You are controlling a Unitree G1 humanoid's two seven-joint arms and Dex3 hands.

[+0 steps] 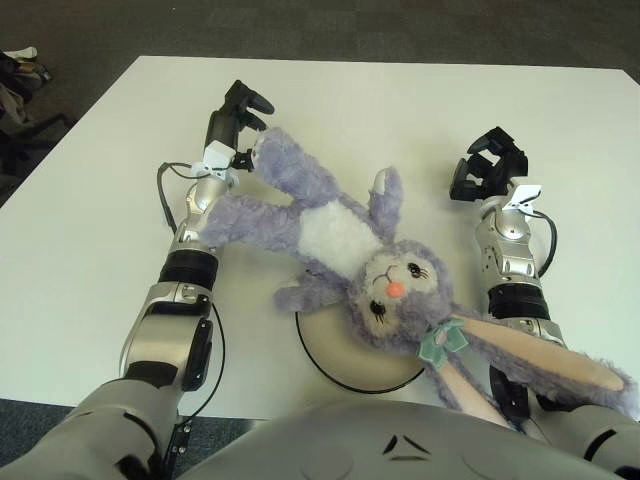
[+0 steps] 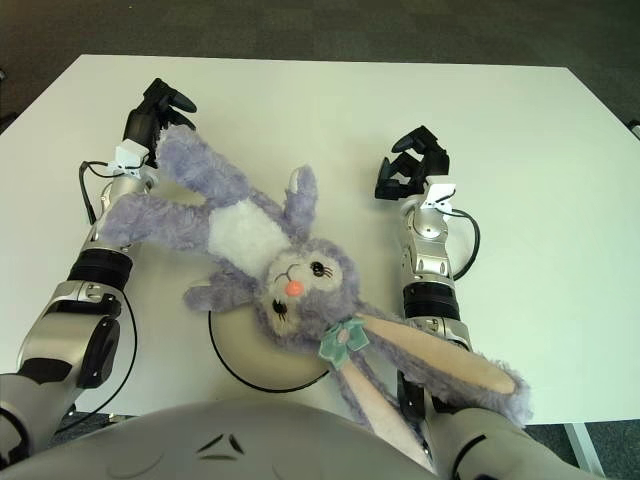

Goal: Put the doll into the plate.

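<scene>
On my far left the left hand [image 1: 238, 122] sits at the tip of the bunny doll's [image 1: 370, 262] upper leg, fingers loosely spread and touching the fur, not closed around it. The doll is fluffy lavender with a white belly, pink nose, teal bow and long peach-lined ears; it sprawls diagonally on the white table [image 1: 90, 200], head over the round plate [image 1: 335, 362]. At right, my right hand [image 1: 487, 172] hovers beside the doll's arm, fingers curled, empty.
</scene>
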